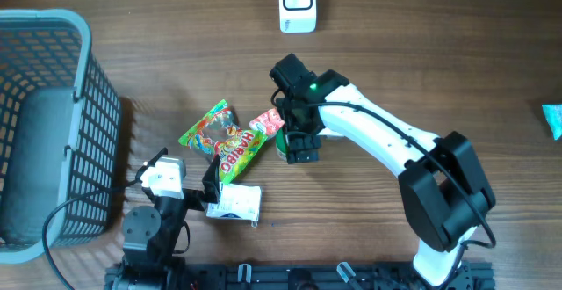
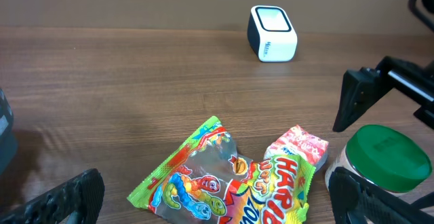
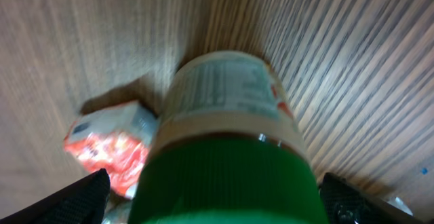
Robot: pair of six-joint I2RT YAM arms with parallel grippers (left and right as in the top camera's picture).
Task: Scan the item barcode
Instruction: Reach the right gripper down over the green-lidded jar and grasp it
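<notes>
A jar with a green lid [image 3: 227, 108] stands upright on the wooden table, and its printed label faces the right wrist camera. My right gripper [image 3: 217, 200] is open and straddles the lid, one finger on each side with a gap to the lid. From overhead the right gripper [image 1: 295, 142] covers most of the jar [image 1: 282, 146]. The white barcode scanner [image 1: 297, 3] stands at the far edge of the table. My left gripper [image 2: 217, 203] is open near the front left, holding nothing, and looks over a Haribo bag [image 2: 227, 183].
A red-and-white snack packet [image 1: 268, 120] lies against the jar beside the Haribo bag [image 1: 224, 137]. A white packet [image 1: 235, 202] lies near the left gripper. A grey wire basket [image 1: 53, 123] fills the left side. A teal object [image 1: 553, 119] sits at the right edge.
</notes>
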